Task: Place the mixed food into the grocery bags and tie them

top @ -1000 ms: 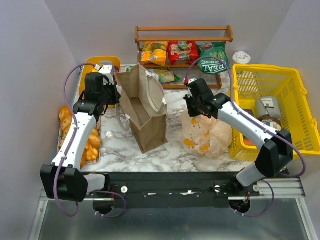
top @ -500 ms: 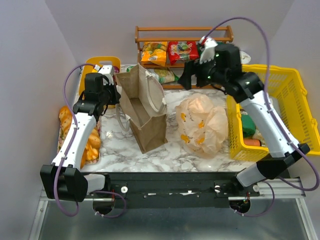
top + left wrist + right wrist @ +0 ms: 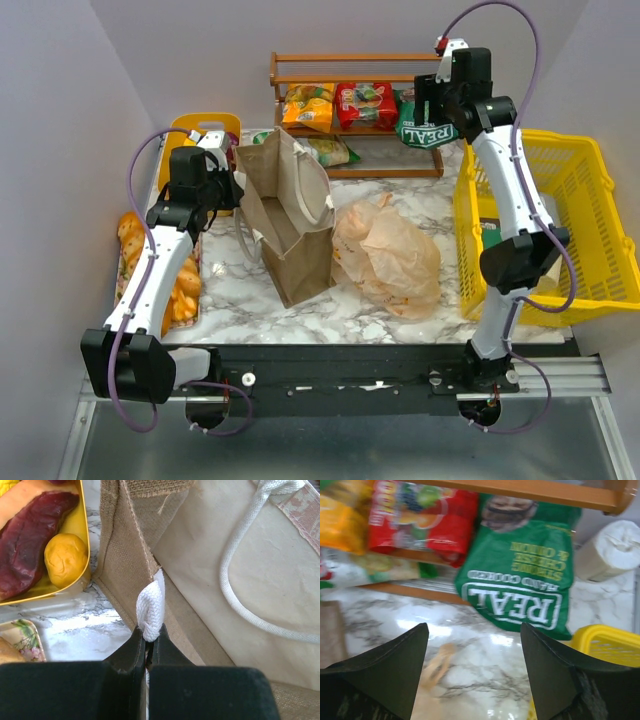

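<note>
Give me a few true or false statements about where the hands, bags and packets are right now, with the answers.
The left hand grips the tote's handle. True.
The right hand is shut on the green packet. False: it is open in front of the green packet and holds nothing.
The plastic bag lies between the tote and the basket. True.
The red packet is inside the tote. False: the red packet sits on the shelf.

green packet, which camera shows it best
Right wrist: the green packet fills the middle of the frame, its REAL lettering readable, against the shelf. The top view shows it small, its upper part hidden behind the right arm. The left wrist view shows the tote, not the packet.
</note>
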